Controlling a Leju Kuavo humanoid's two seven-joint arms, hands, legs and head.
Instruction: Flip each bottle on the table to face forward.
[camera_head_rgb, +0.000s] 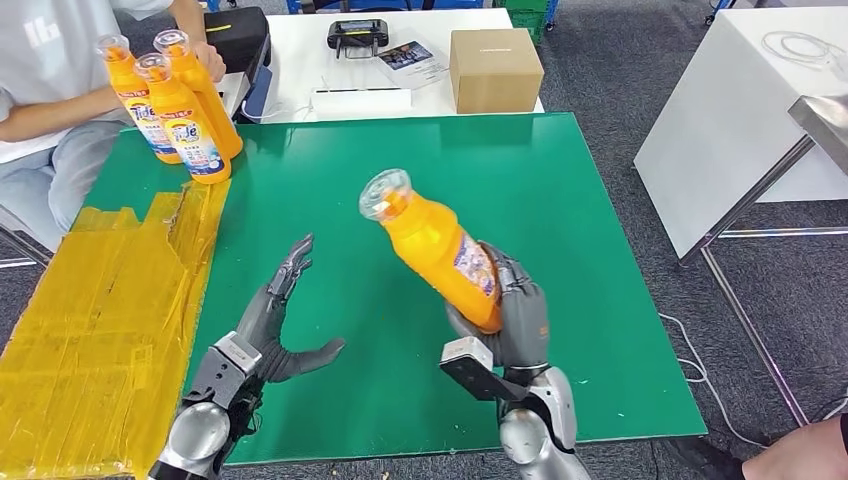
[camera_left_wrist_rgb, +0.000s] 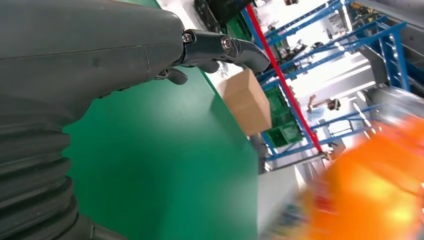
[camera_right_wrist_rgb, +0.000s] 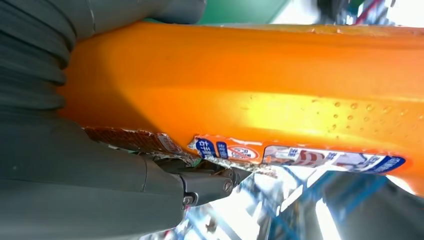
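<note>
One orange bottle (camera_head_rgb: 440, 250) is up off the green table (camera_head_rgb: 560, 200), tilted with its cap leaning left, the right hand (camera_head_rgb: 515, 320) wrapped round its lower body, probably so it can be turned label-front. The left hand (camera_head_rgb: 275, 320) waits alongside with fingers spread, holding nothing, likely ready to help. Three more bottles (camera_head_rgb: 175, 100) stand at the far left corner by a seated person (camera_head_rgb: 50, 70).

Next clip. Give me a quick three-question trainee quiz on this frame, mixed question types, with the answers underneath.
1. True or false: the left hand grips a bottle.
2. Which hand holds the tilted orange bottle? A) left B) right C) a person's
3. Fill in: the standing orange bottles are grouped at the green mat's far ____ corner.

Key: 1. False, it is open above the mat. 2. B. 3. Left.
</note>
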